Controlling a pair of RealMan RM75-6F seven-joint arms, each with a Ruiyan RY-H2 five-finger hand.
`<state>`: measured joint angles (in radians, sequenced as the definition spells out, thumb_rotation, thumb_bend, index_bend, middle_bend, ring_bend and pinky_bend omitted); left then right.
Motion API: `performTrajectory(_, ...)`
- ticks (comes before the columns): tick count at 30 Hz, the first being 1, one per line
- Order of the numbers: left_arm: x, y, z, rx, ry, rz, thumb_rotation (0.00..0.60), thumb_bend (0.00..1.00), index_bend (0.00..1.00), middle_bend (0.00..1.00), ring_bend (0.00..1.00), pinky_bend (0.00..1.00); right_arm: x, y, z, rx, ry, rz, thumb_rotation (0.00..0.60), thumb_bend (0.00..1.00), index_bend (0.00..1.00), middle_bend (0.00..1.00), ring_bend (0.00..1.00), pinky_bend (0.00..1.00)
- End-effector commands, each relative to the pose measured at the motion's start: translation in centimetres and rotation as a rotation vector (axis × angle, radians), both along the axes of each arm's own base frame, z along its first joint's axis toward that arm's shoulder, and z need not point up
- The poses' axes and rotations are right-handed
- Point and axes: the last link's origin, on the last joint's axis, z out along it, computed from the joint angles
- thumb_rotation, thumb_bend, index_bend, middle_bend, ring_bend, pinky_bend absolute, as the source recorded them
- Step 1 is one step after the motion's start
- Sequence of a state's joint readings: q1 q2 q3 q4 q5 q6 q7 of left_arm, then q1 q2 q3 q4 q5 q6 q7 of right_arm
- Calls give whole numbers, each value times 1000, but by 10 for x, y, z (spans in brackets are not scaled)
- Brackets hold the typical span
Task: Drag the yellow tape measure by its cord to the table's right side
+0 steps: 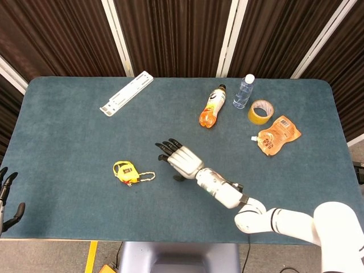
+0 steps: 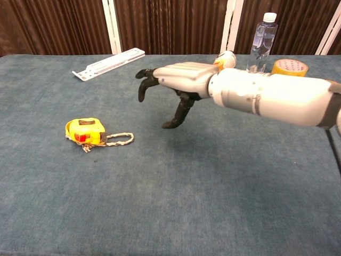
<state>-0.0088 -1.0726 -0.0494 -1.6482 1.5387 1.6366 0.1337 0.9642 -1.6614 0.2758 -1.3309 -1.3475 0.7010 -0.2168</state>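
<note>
The right hand (image 1: 181, 159) hangs above the table (image 1: 68, 136) with its fingers (image 2: 143, 85) spread apart and curled downward, thumb pointing down toward the cloth; it holds nothing. The tape measure (image 1: 124, 171) lies on the table down and to the left of those fingertips, apart from them. Its cord (image 1: 146, 176) makes a small loop on the side of the case nearer the hand, so the loop is the closest part to the fingers, yet none of them touches it. In the chest view the fingertips hover higher than the measure (image 2: 86, 131) and to its right, with the cord (image 2: 118, 140) flat on the cloth below them.

The left hand (image 1: 7, 193) shows at the table's near left edge, well apart from the measure, fingers apart and empty.

The table is covered in blue-green felt. Beyond the right hand's fingers lie an orange bottle (image 1: 212, 106), a clear bottle (image 1: 244, 91), a tape roll (image 1: 261, 111) and an orange pouch (image 1: 277, 135). A white rail (image 1: 126, 92) lies at the far left. Dark brown curtains with white posts stand behind the table.
</note>
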Motion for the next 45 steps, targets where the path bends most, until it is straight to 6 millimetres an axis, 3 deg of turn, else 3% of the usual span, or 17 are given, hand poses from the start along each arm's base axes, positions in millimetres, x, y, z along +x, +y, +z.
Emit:
performTrajectory(1, 0, 0, 1, 2, -1, 1, 600, 378, 91, 0, 0, 60, 4, 2, -12, 21, -2, -4, 600, 348, 374, 53, 80, 0)
performTrajectory(18, -3, -5, 9, 28, -17, 14, 600, 378, 91, 0, 0, 59, 25, 9, -58, 71, 3, 2, 600, 348, 430, 53, 80, 0)
performTrajectory(33, -4, -7, 11, 33, -24, 17, 600, 378, 91, 0, 0, 60, 22, 5, -67, 56, 39, -13, 600, 402, 519, 61, 83, 0)
performTrajectory(45, -3, -7, 11, 33, -30, 15, 600, 380, 91, 0, 0, 60, 23, 2, -74, 54, 48, -27, 600, 403, 531, 63, 85, 0)
